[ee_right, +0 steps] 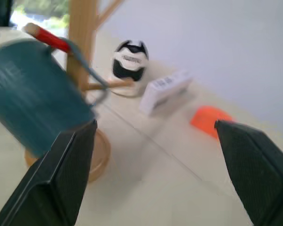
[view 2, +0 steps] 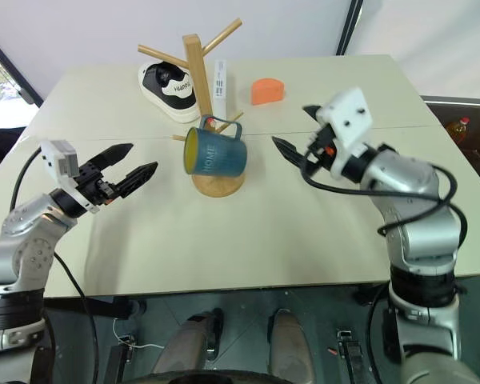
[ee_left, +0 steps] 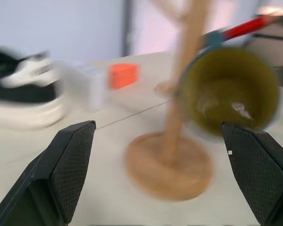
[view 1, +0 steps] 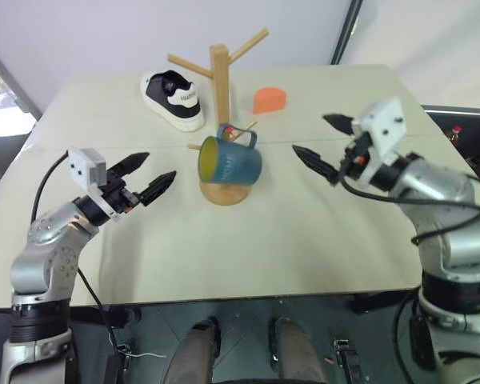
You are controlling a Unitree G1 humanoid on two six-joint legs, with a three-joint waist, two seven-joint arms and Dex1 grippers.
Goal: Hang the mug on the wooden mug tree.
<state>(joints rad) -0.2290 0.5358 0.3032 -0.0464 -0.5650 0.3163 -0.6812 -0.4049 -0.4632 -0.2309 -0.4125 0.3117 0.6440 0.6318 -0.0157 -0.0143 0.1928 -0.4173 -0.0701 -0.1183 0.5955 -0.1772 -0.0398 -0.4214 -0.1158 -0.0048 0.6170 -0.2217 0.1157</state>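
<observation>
The teal-blue mug point(view 1: 230, 162) with a yellow inside hangs tilted by its loop handle on a lower, red-tipped peg of the wooden mug tree point(view 1: 220, 80). Its mouth faces my left, and it sits just above the tree's round base point(view 1: 226, 194). My left gripper point(view 1: 156, 169) hovers open to the left of the mug, pointing at it, with nothing between its fingers. My right gripper point(view 1: 313, 135) is open and empty to the right of the mug, a hand's width away. The right wrist view shows the mug's point(ee_right: 33, 108) side with the handle looped over the peg.
A black and white shoe point(view 1: 174, 98) lies behind the tree on the left. A small orange object point(view 1: 270, 99) sits at the back right, and a white box point(view 2: 220, 78) stands behind the post. The cream table point(view 1: 248, 248) ends close in front.
</observation>
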